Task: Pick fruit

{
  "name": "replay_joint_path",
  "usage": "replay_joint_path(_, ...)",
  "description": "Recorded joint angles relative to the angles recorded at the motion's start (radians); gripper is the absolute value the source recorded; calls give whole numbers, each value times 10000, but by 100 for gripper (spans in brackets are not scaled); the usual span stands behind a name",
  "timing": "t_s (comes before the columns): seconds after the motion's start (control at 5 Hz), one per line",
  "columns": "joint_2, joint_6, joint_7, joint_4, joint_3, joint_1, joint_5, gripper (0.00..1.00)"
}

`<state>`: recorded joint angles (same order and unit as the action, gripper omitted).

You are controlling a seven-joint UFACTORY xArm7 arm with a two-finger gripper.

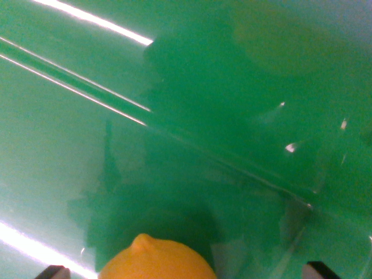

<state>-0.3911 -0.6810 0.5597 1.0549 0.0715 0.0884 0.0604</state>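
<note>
lemon (157, 260) | bottom edge, between the two dark fingertips (53, 271) | jaws apart, not touching it

A glossy green bench (70, 157), smooth as plastic, throws back bright light streaks beneath a lemon (157, 261) with matt, faintly dimpled yellow skin.

**Only two dark fingertips in view**

Of the gripper (186, 272) only two fingertips (53, 272) show, at seven and five o'clock on the bottom edge. Both are black, blocky and angular, with a slightly lighter upper edge. Nothing more of the arm shows.
</note>
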Motion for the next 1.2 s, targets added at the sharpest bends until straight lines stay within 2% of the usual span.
replay_joint_path(0.2,0,0,0,0,0,0,0,100)
replay_joint_path(1.2,11,-24,1,12,0,0,0,100)
